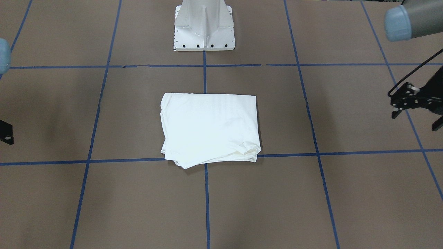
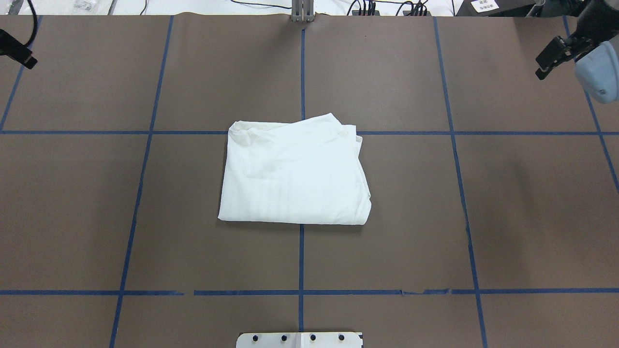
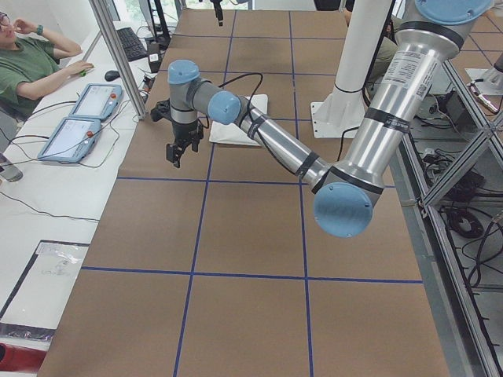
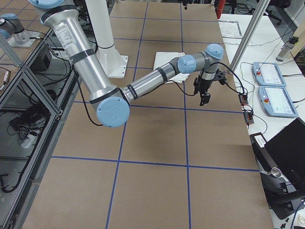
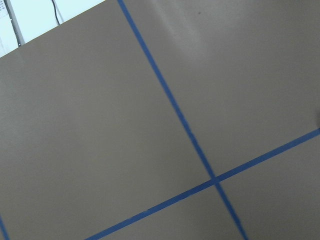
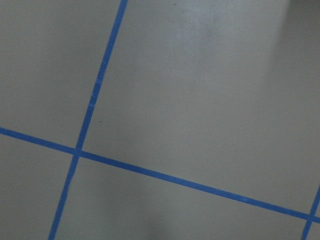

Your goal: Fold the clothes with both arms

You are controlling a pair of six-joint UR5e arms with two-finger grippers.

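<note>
The white shirt (image 1: 209, 128) lies folded into a rough rectangle at the middle of the brown table, plain side up; no printed text or label shows. It also shows in the overhead view (image 2: 292, 174). My left gripper (image 1: 415, 120) hangs open and empty above the table, far out to my left, and shows at the overhead view's edge (image 2: 18, 52). My right gripper (image 2: 551, 60) hangs far out on the other side, open and empty, and is cut by the front view's edge (image 1: 6, 134). Both wrist views show bare table and blue tape.
The white pedestal base (image 1: 204, 31) stands at the table's near edge behind the shirt. Blue tape lines (image 2: 302, 72) grid the table. A seated operator (image 3: 31, 67) and teach pendants (image 3: 78, 118) are beyond the far edge, with cables (image 2: 367, 7) there.
</note>
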